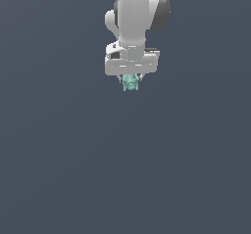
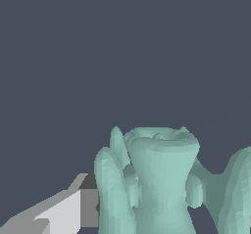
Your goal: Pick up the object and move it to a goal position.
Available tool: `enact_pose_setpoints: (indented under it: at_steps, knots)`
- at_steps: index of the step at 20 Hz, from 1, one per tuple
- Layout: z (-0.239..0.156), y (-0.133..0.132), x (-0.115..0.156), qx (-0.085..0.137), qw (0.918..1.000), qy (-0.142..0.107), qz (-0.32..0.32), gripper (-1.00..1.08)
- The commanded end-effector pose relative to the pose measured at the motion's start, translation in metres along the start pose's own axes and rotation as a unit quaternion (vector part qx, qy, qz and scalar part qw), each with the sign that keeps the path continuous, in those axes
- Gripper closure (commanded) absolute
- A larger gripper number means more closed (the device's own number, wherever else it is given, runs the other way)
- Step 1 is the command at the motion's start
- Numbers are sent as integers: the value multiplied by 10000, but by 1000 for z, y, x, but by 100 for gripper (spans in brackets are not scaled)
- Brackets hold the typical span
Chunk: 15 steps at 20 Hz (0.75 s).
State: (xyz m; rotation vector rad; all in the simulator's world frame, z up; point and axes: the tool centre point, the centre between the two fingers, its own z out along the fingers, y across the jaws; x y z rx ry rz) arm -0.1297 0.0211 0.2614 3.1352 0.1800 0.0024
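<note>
The object hung directly beneath the white gripper, tucked between its fingers and poking out just below the palm, so the pair sat one above the other with no offset to either side. The gripper appeared closed on it (one pale finger showed just beside the teal shape in the wrist view; whether it touched was hard to tell). No goal marker was visible, so which way the carry should go could not be judged.
</note>
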Motion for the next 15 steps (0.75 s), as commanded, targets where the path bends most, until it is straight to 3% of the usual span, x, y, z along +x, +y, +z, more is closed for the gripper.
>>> enact_pose_setpoints:
  at_steps: [1,8,15]
  knots:
    - [-19,-5,-6,0,10000,-5,1,108]
    - [-54,-14,-15,1,10000,-7,1,108]
    - [-66,-17,-17,5,10000,-7,1,108]
